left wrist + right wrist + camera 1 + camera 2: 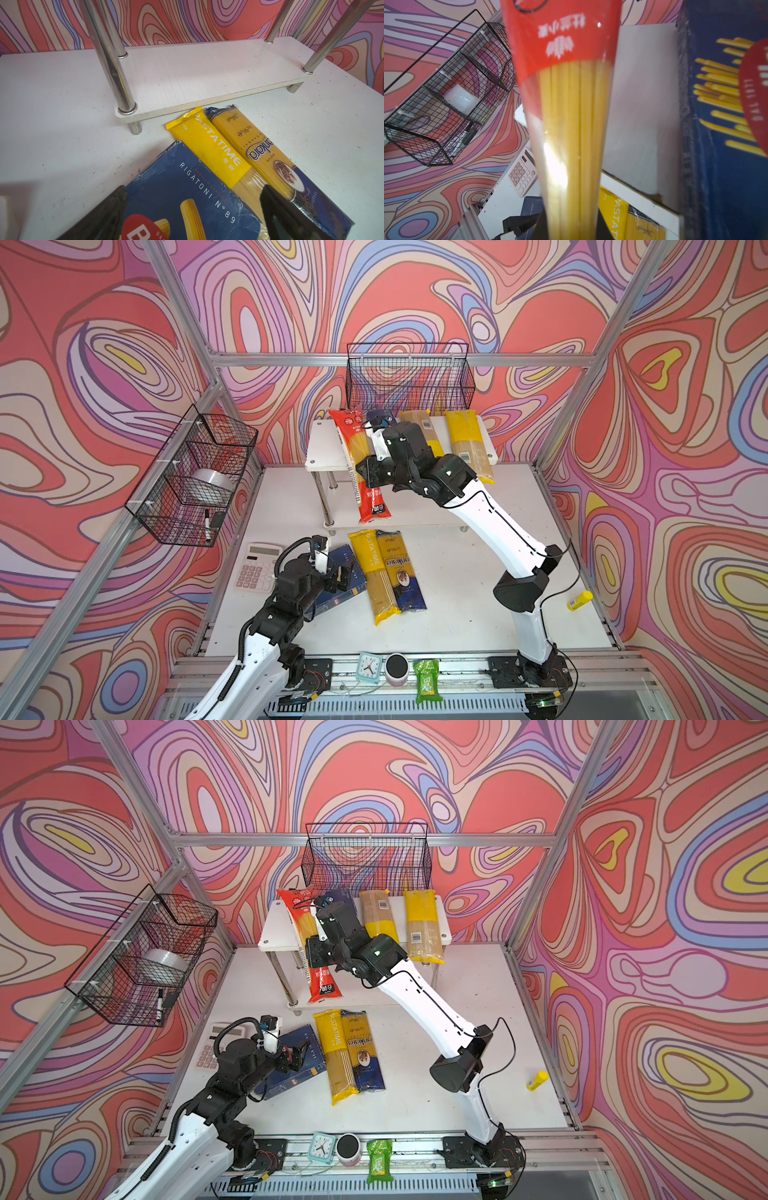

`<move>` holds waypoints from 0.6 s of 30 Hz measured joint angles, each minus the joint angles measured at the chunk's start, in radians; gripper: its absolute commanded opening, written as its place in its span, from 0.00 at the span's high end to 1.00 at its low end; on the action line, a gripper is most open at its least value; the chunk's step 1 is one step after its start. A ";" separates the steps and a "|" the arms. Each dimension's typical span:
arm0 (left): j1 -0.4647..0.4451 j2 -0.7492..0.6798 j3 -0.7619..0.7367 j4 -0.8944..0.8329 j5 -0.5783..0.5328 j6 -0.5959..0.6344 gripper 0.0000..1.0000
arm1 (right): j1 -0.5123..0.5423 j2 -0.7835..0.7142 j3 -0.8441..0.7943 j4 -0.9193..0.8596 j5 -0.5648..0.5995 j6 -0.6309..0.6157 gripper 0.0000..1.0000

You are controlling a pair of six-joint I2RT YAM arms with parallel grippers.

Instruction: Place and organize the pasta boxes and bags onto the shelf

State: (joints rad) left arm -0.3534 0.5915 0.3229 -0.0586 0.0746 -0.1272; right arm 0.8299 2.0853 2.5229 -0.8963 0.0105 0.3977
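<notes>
My right gripper (362,479) (571,232) is shut on the red bag (353,439) (566,104). The bag is held slanted above the left part of the shelf's (322,443) top board, its near end hanging past the front edge. To its right on that board are the long blue pasta box (720,124), mostly hidden under the arm, and two yellow-and-clear bags (424,427) (467,443). My left gripper (338,572) (192,214) is open just above the rigatoni box (176,197) (353,568) on the table. The Pastatime bag (374,576) and blue-and-gold bag (401,572) lie beside it.
A calculator (257,566) sits left of the left arm. Black wire baskets hang on the left wall (191,481) and the back wall (409,377). A clock (369,667), a round jar (397,668) and a green packet (428,680) line the front rail. A yellow tube (579,599) lies far right.
</notes>
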 measured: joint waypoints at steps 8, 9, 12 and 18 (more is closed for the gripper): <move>0.000 -0.004 0.000 -0.001 0.000 0.000 0.00 | -0.019 0.019 0.014 0.058 -0.023 0.011 0.95; 0.000 -0.005 0.000 -0.002 0.000 0.000 0.00 | -0.025 0.019 0.014 0.068 -0.023 0.011 0.95; 0.000 -0.016 0.000 -0.002 0.004 0.000 0.00 | -0.044 0.021 0.014 0.113 -0.029 0.013 0.95; 0.000 -0.036 -0.002 0.013 0.067 -0.034 0.00 | -0.058 0.040 0.043 0.154 -0.037 0.016 0.94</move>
State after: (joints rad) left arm -0.3534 0.5552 0.3214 -0.0452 0.1417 -0.1616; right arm 0.7715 2.1250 2.5660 -0.7418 -0.0269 0.4137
